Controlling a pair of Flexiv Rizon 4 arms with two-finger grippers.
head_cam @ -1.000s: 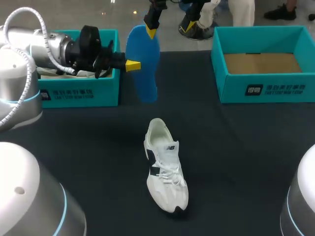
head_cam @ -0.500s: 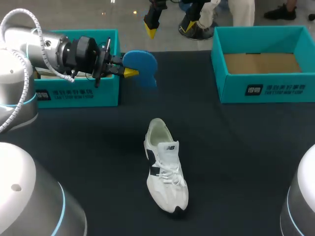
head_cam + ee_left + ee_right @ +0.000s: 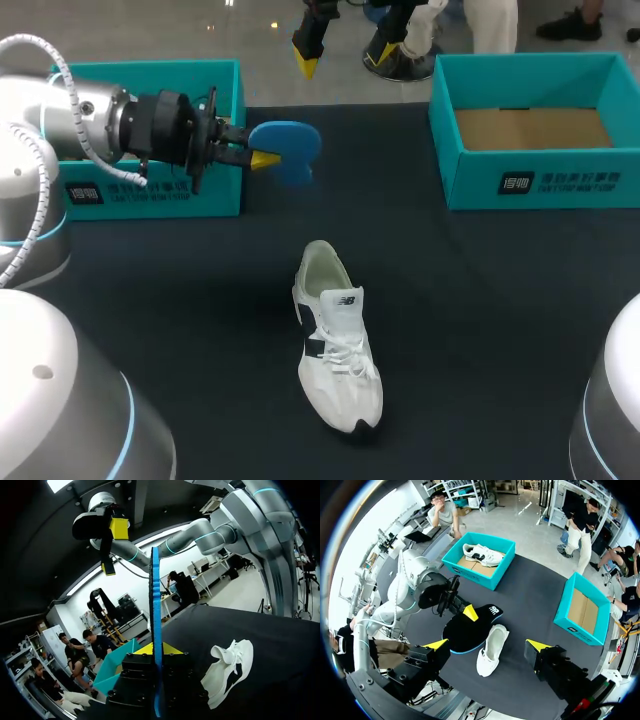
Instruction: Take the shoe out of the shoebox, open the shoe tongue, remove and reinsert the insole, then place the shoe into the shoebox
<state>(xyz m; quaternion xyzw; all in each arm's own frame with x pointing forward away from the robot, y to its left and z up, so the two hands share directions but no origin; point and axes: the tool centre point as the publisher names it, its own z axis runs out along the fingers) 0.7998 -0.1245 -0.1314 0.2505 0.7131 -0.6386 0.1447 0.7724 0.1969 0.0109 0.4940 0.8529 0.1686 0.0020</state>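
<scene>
A white shoe (image 3: 335,340) lies on the dark table, toe toward me, its mouth wide; it also shows beside my left gripper (image 3: 227,672) and far below my right gripper (image 3: 491,650). My left gripper (image 3: 262,158) is shut on a blue insole (image 3: 285,150) in front of the left teal shoebox (image 3: 150,68), above the table. In the left wrist view the insole (image 3: 155,590) stands edge-on between the fingers of the left gripper (image 3: 156,649). From above, the insole (image 3: 470,627) has a dark face. My right gripper (image 3: 487,645) hangs high over the table, open and empty.
The left teal box (image 3: 482,557) holds a second white shoe (image 3: 481,554). An empty teal box (image 3: 535,130) with a brown floor stands at the back right. My right gripper (image 3: 345,50) shows at the far table edge in the head view.
The insole, which hung upright and long from my left gripper, has been turned flat. The left gripper drew back a little toward the left box. The shoe did not move.
</scene>
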